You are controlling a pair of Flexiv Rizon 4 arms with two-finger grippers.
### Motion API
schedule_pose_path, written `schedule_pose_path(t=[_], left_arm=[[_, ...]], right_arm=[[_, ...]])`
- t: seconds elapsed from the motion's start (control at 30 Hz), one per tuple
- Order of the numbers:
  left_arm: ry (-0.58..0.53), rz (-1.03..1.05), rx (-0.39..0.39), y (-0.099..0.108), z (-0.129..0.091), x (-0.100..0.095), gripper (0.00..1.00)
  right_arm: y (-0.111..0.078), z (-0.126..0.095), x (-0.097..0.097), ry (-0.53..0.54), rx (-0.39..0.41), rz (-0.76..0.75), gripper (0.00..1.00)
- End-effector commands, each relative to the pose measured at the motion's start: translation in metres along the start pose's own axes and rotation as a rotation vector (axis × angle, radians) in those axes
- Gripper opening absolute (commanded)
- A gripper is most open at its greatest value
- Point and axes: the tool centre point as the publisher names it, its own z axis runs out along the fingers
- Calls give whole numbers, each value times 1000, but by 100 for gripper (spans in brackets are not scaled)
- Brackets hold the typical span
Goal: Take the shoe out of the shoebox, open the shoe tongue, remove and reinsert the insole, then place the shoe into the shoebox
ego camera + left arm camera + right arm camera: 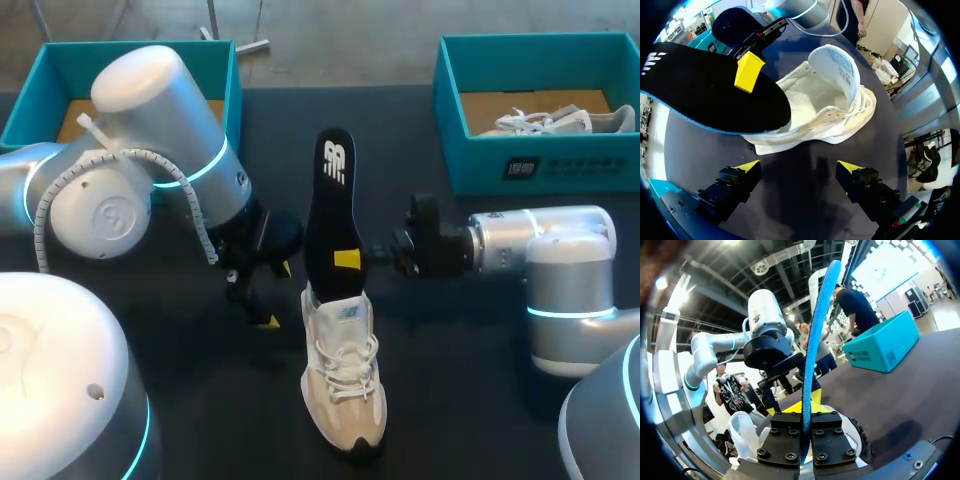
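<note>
As I look in, my right gripper [348,259]: pinched on the black insole [332,215]
My left gripper [799,166]: fingers apart, beside the shoe [345,385]
The shoe: on the table [480,400], insole end at its heel

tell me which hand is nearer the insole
Right. The right hand is shut on the insole, pinching it near the heel of the shoe. The left hand is open, off to the shoe's side, not touching the insole.
</note>
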Motion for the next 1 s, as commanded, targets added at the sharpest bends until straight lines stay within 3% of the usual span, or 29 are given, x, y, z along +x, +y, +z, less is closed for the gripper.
schedule_pose_path(t=[0.03, 1.0], left_arm=[[-1, 0, -2, 0, 0, 0, 100], [-1, 0, -2, 0, 0, 0, 100]], right_arm=[[-2, -1, -1, 10, -1, 0, 0], [-24, 3, 4, 50, -10, 53, 0]])
